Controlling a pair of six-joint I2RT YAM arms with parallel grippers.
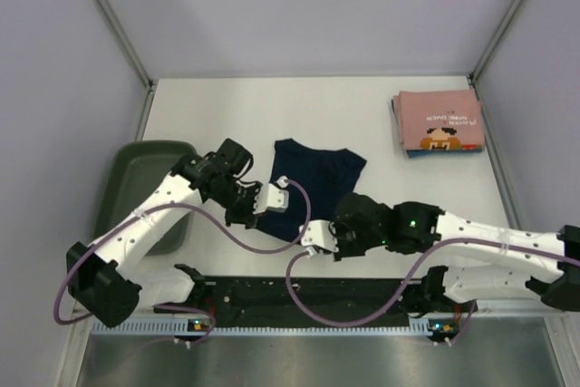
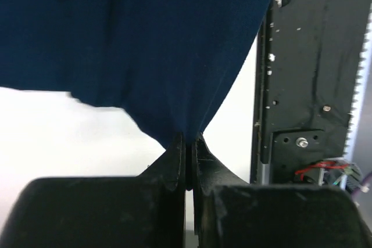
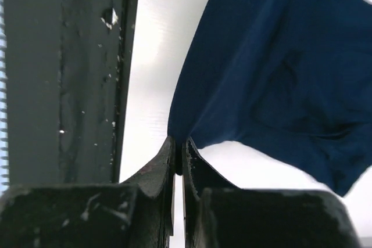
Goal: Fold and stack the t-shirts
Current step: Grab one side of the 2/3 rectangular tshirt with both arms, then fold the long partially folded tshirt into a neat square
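Cloth of the plain dark navy blue t-shirt (image 1: 319, 172) spreads away over the white tabletop (image 1: 227, 106), near edge pinched in the jaws of my left gripper (image 2: 187, 143) and right gripper (image 3: 179, 146), side by side.

The navy t-shirt (image 1: 313, 178) in mid-frame is a plain deep blue with no print, and it is the same even dark blue in both wrist views. The pink t-shirt (image 1: 438, 121) at the upper right is salmon pink. It is printed with a cartoon face in brown and orange tones and a line of dark lettering. The tray (image 1: 136, 178) at the left is dark green, and the surface (image 1: 272, 106) is white. The left arm (image 1: 154, 213) and right arm (image 1: 489, 235) are white with black joints, and their cables (image 1: 243, 244) are mauve. The left jaws and right jaws are black with pale scuffs.
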